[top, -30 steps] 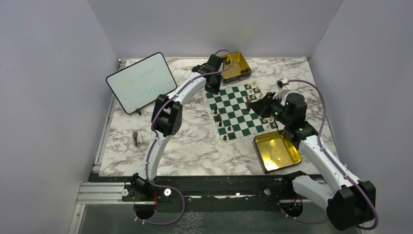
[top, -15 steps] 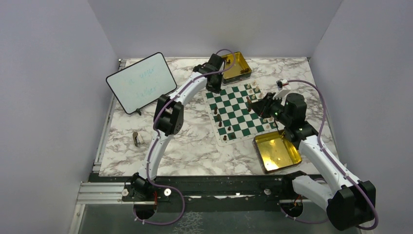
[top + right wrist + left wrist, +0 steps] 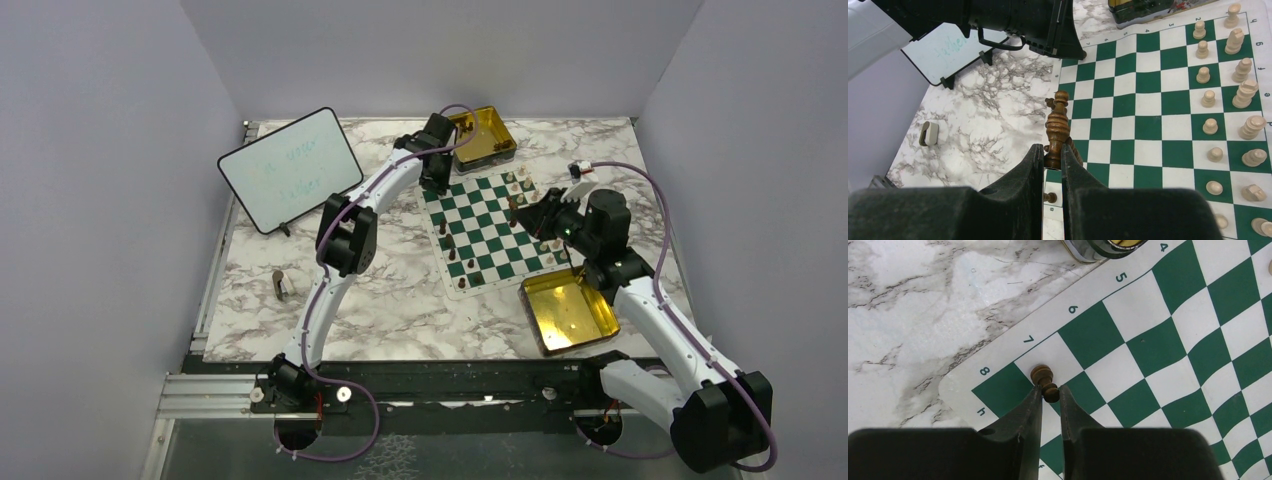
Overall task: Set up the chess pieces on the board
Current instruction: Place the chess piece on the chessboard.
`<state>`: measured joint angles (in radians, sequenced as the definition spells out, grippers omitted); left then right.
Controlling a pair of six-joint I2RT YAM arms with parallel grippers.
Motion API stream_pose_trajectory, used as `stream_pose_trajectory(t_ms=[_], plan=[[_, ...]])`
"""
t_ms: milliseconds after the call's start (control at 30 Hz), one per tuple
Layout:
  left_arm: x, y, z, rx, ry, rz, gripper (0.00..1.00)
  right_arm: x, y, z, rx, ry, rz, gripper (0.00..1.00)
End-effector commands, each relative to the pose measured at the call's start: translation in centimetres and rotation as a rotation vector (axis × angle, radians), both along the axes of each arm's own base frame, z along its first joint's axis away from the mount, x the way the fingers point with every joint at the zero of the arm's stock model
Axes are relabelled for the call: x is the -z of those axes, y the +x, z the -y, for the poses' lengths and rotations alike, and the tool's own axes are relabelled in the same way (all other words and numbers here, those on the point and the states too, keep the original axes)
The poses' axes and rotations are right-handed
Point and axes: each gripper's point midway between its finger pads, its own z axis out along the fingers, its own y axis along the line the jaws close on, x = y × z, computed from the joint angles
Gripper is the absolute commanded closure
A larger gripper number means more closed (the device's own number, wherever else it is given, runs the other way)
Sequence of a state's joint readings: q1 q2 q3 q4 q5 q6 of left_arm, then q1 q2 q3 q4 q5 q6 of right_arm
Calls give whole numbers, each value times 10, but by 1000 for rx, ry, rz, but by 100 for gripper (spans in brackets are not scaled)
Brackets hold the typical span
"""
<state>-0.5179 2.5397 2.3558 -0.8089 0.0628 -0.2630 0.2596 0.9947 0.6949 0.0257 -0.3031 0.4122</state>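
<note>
Now, the left gripper [image 3: 1050, 392] was pinched narrow on a dark pawn [image 3: 1042, 375], low and left of centre in its wrist view, over the board's [image 3: 1158, 345] 7 rank near the h corner. Best to centre it on one square, lower it upright, then part the jaws gently. The right gripper [image 3: 1051, 150] clamped a tall dark piece [image 3: 1057, 125] high over the board.

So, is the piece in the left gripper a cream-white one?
No, the left gripper pinches a dark brown pawn.
</note>
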Motion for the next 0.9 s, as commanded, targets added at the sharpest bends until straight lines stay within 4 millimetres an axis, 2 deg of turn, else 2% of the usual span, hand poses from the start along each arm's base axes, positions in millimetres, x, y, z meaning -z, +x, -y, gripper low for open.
stream_pose_trajectory(t_ms=[0,433,867], plan=[[0,2,3,22,-14,2,82,-14,7,4,20,-12,40,99],[1,6,4,22,-22,9,72,-16,9,4,20,-20,49,99],[1,11,8,28,-45,22,72,-16,9,4,16,-28,49,99]])
